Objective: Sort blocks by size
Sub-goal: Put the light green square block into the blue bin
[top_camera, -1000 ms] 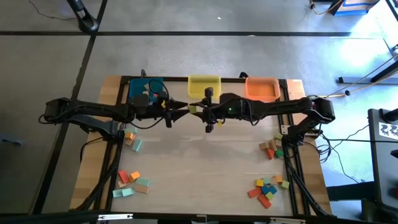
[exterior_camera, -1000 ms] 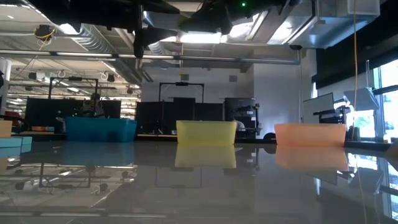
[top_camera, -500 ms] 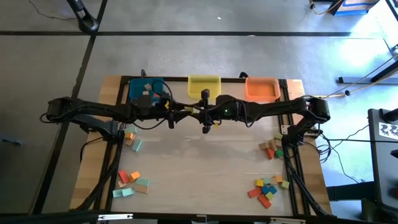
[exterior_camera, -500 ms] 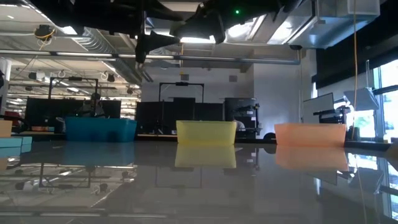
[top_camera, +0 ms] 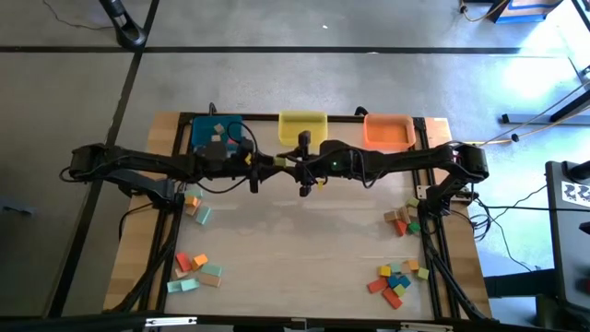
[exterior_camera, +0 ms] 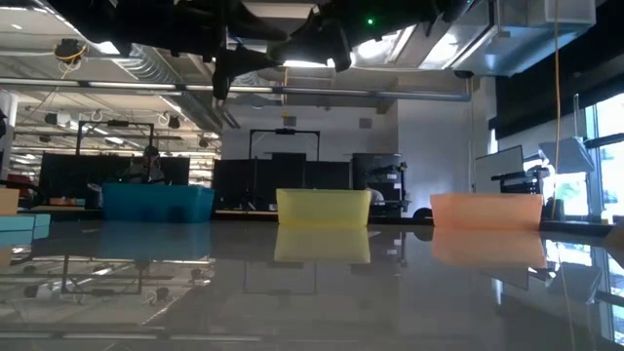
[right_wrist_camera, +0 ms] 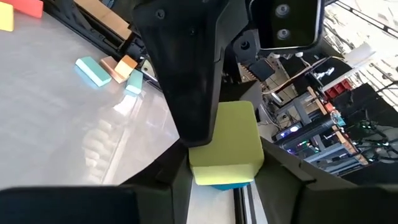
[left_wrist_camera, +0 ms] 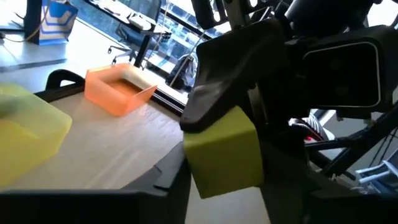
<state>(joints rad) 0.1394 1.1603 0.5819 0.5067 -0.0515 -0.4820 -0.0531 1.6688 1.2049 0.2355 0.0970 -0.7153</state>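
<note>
Both arms stretched level across the back half of the table [top_camera: 295, 249], tips meeting mid-air in front of the yellow bin [top_camera: 302, 127]. Between them: one yellow-green block [left_wrist_camera: 222, 152], a matte cube with softly rounded edges. Left gripper [top_camera: 273, 163] clamped on it from one side, right gripper [top_camera: 297, 162] clamped from the other (both sets of dark fingers pressed flat on opposite faces in the wrist views, so a two-handed hold, well above the tabletop). Same cube in the right wrist view [right_wrist_camera: 227, 143], with a sliver of blue showing under its lower edge; cannot tell what that is.

Rest of the blocks in four loose clusters on the pale wood-grain surface:
- near the left edge, mid-depth: small orange and teal pieces [top_camera: 194, 208]
- front left: red, orange, tan and teal flat bricks [top_camera: 195, 271]
- right edge, mid-depth: tan and red pieces, touching [top_camera: 400, 218]
- front right: red, orange, blue, teal and yellow, tightly bunched [top_camera: 395, 278]

Three open-top rectangular bins along the back edge: blue bin [top_camera: 216, 132] (a few tan and orange pieces already inside, partly hidden by the left arm), yellow bin in the middle, orange bin [top_camera: 388, 130] on the right. Plastic-looking walls, translucent in the low view; tabletop glossy there, reflecting all three. Arms only at the upper edge of the low view.
</note>
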